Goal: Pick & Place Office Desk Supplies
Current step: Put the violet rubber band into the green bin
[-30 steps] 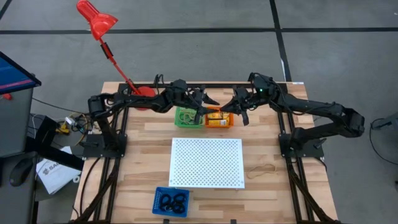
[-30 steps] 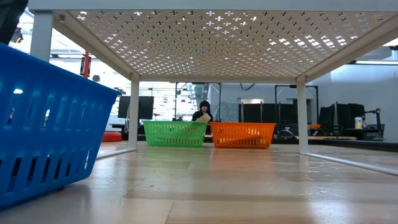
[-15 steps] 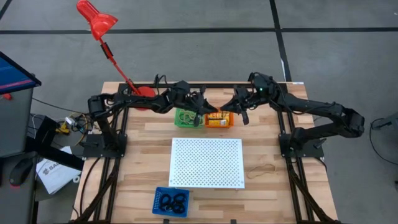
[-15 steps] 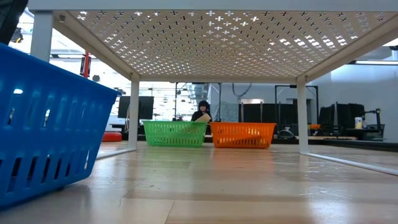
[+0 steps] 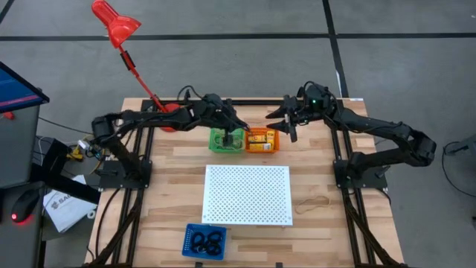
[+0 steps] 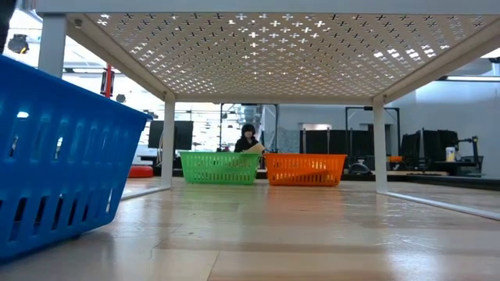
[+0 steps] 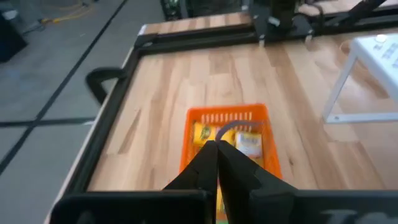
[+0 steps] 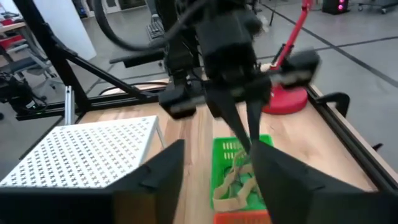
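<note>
- Nearest, at the table's 6 o'clock edge, a blue plastic basket held small black ring loops. One tan rubber band lay loose at 4 o'clock: floppy and weightless, I'd pinch a single strand.
- Mid-table stood the stiff white perforated board.
- At 12 o'clock, the left gripper hung over the green slotted basket of rubber bands, fingers pressed together.
- The right gripper, fingers spread, was beside the orange basket of yellow blocks.
</note>
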Robot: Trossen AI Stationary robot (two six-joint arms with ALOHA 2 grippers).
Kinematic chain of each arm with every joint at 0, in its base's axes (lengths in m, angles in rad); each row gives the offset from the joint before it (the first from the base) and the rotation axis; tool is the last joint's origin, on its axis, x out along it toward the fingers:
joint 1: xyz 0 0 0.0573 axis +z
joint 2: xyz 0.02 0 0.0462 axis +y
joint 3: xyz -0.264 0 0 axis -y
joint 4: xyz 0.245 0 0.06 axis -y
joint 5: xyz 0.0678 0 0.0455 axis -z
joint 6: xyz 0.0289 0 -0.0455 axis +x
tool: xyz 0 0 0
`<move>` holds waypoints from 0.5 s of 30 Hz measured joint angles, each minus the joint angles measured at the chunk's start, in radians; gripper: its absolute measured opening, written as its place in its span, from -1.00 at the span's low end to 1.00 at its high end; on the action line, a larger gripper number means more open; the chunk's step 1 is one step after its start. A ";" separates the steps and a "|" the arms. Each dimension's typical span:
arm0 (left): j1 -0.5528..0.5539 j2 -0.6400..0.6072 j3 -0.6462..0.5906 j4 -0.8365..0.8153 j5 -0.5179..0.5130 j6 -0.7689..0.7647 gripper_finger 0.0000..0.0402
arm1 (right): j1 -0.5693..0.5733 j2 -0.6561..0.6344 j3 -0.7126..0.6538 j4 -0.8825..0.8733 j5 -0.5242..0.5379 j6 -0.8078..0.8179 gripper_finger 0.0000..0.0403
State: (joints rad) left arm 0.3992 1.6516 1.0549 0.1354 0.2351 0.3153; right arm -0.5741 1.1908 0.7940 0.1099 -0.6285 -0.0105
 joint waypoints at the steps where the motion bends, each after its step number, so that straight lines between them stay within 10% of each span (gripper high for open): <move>1: 0.000 -0.022 -0.016 -0.015 -0.016 0.000 -1.00 | -0.006 0.000 0.000 -0.006 0.000 -0.001 -0.01; 15: 0.035 -0.077 -0.181 0.003 -0.160 -0.064 -1.00 | -0.033 0.000 -0.001 -0.063 0.000 -0.008 0.08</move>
State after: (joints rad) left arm 0.4338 1.5745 0.8741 0.1382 0.0753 0.2518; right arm -0.6073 1.1908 0.7933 0.0467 -0.6284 -0.0189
